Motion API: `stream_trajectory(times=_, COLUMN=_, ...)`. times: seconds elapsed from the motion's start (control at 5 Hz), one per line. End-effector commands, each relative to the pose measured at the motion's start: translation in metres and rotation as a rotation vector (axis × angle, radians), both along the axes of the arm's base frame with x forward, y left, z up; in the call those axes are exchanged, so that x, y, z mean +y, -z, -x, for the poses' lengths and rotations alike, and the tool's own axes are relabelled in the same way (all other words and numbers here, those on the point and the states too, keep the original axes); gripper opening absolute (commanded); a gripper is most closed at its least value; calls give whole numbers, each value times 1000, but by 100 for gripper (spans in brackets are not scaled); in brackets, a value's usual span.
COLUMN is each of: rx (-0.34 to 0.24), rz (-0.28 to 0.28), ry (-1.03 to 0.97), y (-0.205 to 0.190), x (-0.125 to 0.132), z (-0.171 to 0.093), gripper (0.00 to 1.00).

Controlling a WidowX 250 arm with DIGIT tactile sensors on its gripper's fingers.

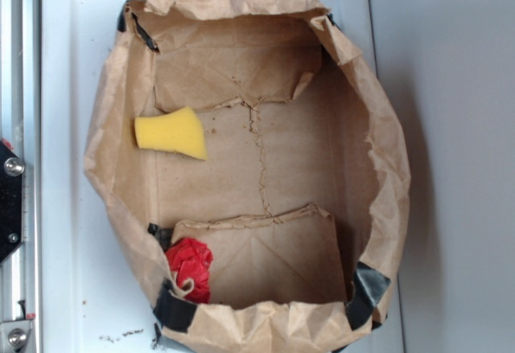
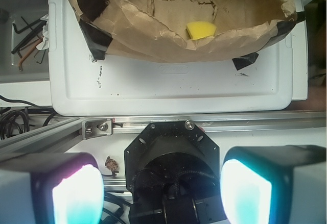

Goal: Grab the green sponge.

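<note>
Yellow sponge lies in the paper bag; claw stands wide and empty

The green sponge (image 1: 171, 133) shows no green at all: it is a small wedge of yellow foam, fine-pored and matte, with one curved edge and a blunt narrow end. It lies flat on the floor of a brown paper bag (image 1: 385, 160), close against the bag's left wall in the exterior view. In the wrist view the sponge (image 2: 200, 29) peeks over the bag's near rim.

The bag is crumpled kraft paper, its walls rolled down and creased, the rim uneven and torn in places. Patches of black tape (image 1: 368, 285) hold its corners. Its floor is flat paper with folded flaps at top and bottom and a ragged seam running down the middle.

A wrinkled red wad (image 1: 191, 266) sits in the bag's lower left corner in the exterior view, well apart from the sponge and pressed against the bag wall just beside a tape patch.

The bag rests on a white plastic tray (image 1: 68, 208), smooth with rounded corners and a shallow moulded rim, scattered with a few dark crumbs near its lower left corner. An aluminium rail (image 2: 240, 123) runs along the tray's edge.

The claw (image 2: 161, 188) appears only in the wrist view, well short of the bag. Its two pale, glowing fingers (image 2: 76, 193) stand far apart, spread wide, with nothing between them and touching nothing.
</note>
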State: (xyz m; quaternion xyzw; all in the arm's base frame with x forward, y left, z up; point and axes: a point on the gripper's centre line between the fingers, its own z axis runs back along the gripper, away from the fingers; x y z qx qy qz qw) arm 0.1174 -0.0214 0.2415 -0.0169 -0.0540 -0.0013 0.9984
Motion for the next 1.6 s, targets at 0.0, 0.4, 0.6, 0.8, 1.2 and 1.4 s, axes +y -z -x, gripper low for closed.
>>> stream_trajectory(times=0.0, rx=0, rz=0, ry=0, y=0, x=0, z=0, gripper=100)
stream_trajectory(times=0.4, rx=-50, rz=3, ry=-68, y=5, x=-2, z=-27, gripper=100)
stream_trajectory(times=0.6, rx=-75, rz=-5, ry=-97, y=9, x=-1, z=-41, gripper=100)
stream_trajectory(times=0.8, rx=-86, rz=-9, ry=-117, y=14, x=2, z=-58, gripper=100)
stream_trajectory(times=1.2, rx=-86, rz=4, ry=-151, y=20, x=23, z=-70, gripper=100)
stream_trajectory(times=1.4, rx=-93, rz=22, ry=-158, y=20, x=34, z=-72, gripper=100)
